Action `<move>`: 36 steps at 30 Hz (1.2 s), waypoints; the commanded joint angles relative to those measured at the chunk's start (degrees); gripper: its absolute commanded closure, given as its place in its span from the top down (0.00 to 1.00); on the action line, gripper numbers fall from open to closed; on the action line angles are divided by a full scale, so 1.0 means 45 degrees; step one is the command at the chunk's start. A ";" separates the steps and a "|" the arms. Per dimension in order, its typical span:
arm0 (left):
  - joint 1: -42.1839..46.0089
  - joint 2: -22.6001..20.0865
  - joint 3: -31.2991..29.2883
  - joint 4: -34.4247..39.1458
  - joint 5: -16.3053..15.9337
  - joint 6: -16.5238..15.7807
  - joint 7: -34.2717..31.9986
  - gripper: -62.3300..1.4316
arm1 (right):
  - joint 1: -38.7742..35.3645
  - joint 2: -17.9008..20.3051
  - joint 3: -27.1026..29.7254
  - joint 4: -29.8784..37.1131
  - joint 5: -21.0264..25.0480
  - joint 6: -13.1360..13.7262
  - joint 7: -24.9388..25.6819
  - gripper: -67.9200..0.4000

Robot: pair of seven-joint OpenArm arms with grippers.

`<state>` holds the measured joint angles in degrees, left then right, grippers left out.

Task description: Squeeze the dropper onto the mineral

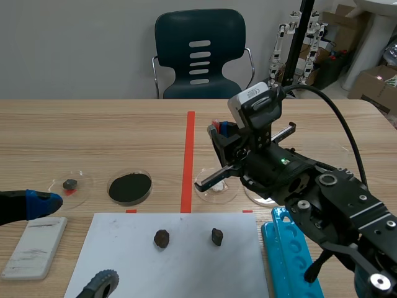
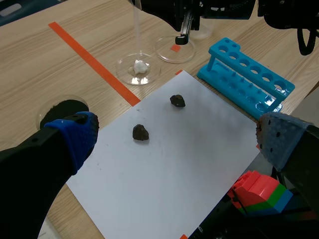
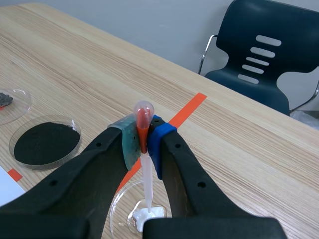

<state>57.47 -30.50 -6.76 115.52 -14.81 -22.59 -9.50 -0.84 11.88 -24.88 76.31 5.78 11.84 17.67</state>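
Right gripper [image 3: 143,142] is clamped on the thin clear plastic dropper [image 3: 145,169]. Its pads pinch low on the bulb, where a red band shows, and the rounded top pokes out above the fingers. The stem hangs straight down, and its tip is right at the small white mineral lump [image 3: 147,217] in the shallow clear round dish [image 3: 117,209]; touching or just above, I can't tell. That dish sits mid-table, just right of the orange-red tape line and just beyond the far edge of the white paper sheet [image 1: 186,267]. Left gripper [image 2: 174,137] hangs well above the table at the near left, fingers spread wide and holding nothing, well apart from the dish.

Now the feel of it: this dropper looks featherlight and soft-walled, and the bulb is the only part that gives (the stem would likely just bend or slip). The hold looks well placed, I'd say. A gentle closing pinch should push drops out. Pinch too hard and it could flood the dish or kick the tip off the lump.
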 commanded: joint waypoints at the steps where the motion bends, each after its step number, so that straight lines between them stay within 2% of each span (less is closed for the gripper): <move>1: 0.0092 0.0063 0.0073 0.0136 -0.0121 -0.0005 -0.0189 1.00 | 0.0214 0.0005 0.0015 0.0073 0.0087 0.0005 0.0136 0.02; 29: 0.0092 0.0063 0.0073 0.0136 -0.0121 -0.0005 -0.0189 1.00 | 0.0185 0.0039 0.0015 0.0107 0.0092 0.0000 0.0015 0.02; 36: 0.0092 0.0063 0.0073 0.0136 -0.0121 -0.0005 -0.0185 1.00 | -0.0112 0.0117 0.0068 0.0933 0.0092 0.0010 -0.0083 0.02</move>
<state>57.47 -30.50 -6.76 115.52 -14.81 -22.59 -9.50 -1.23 11.92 -24.88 78.39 5.78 11.84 16.36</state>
